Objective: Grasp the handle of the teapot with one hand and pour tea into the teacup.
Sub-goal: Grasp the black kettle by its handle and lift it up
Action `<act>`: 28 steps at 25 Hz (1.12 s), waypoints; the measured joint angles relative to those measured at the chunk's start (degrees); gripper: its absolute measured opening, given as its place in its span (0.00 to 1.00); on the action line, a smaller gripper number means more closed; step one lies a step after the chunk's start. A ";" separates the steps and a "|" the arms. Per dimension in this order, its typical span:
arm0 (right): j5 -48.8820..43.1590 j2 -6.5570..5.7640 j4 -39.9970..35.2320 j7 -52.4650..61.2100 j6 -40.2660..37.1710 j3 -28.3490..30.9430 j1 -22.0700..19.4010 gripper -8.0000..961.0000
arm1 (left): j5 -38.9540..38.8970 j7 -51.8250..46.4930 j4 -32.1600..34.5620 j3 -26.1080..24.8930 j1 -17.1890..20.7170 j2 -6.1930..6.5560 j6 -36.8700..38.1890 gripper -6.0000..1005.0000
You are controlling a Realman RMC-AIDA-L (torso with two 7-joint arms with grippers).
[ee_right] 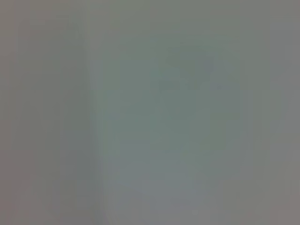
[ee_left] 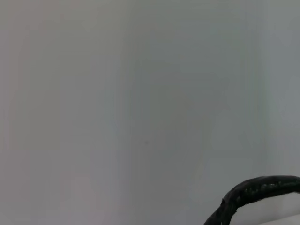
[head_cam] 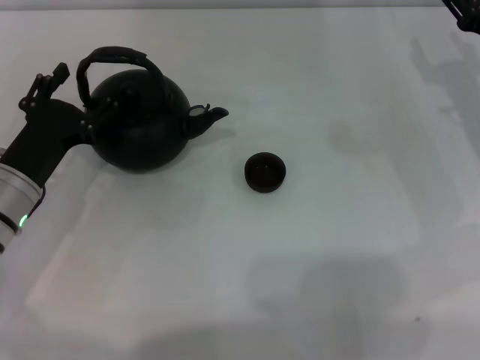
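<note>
- White and bare, the worktop (head_cam: pixel 337 247) carries both things of the task, with the robot's arms reaching in from its left edge and its far right corner.
- Left arm (head_cam: pixel 34 161): it comes in from the left edge of the worktop, and its left claw (head_cam: pixel 84 124) sits pressed up against the pot's left flank, high up by the foot of the hoop. Dark on dark, that claw is released, and it does not yet have hold of anything.
- Teapot (head_cam: pixel 139 124): a round matte black pot standing upright toward the far left part of the worktop, spout (head_cam: pixel 210 116) aimed along the worktop at the cup.
- Handle (head_cam: pixel 116 58): the arched hoop stands over the lid; the left wrist view catches only a rough-wrapped stretch of it (ee_left: pixel 255 192), so the wrist is close beside it.
- Teacup (head_cam: pixel 265 172): a small dark cup standing well apart from the spout, nearer the worktop's middle and slightly toward the near edge.
- Right claw (head_cam: pixel 466 15): only a dark scrap shows at the far right corner; it looks parked, and it is open.
- Step in hand, as I judge it: securing the handle, with no pouring begun, since the pot stands level.
- Next move calls for a firm grip on the hoop, a lift, a carry that brings the spout over the cup, then a slow tip, since the cup is a small target.
</note>
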 joint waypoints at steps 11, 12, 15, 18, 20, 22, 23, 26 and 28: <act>0.05 0.00 -0.43 1.22 0.06 0.00 -0.02 0.86 | -0.40 0.00 0.18 -0.17 0.43 -0.08 0.28 0.69; 0.04 0.00 -0.43 1.22 0.06 0.00 -0.02 0.86 | -0.59 0.00 0.22 -0.24 0.43 -0.08 0.26 0.65; 0.04 0.00 -0.43 1.31 0.06 0.00 -0.02 0.86 | -1.80 0.00 0.23 -0.40 0.42 -0.08 0.03 0.57; 0.04 0.00 -0.43 1.55 0.06 0.00 -0.02 0.86 | -3.14 0.00 0.24 -0.41 0.40 -0.08 -0.10 0.51; 0.04 0.00 -0.42 1.98 0.06 0.00 -0.04 0.86 | -3.49 0.00 0.26 -0.41 0.39 -0.05 -0.20 0.47; 0.04 0.00 -0.41 2.36 0.05 0.00 -0.09 0.86 | -3.53 0.00 0.31 -0.41 0.38 0.02 -0.30 0.43; 0.04 0.00 -0.40 2.52 0.05 0.00 -0.11 0.86 | -3.53 0.01 0.31 -0.41 0.37 0.04 -0.34 0.41; 0.02 0.00 -0.39 2.72 0.05 0.00 -0.09 0.86 | -3.29 0.23 0.32 -0.31 0.36 0.14 -0.39 0.35; -0.02 0.00 -0.39 2.81 0.01 -0.01 -0.07 0.86 | -3.09 0.32 0.32 -0.08 0.34 0.23 -0.40 0.31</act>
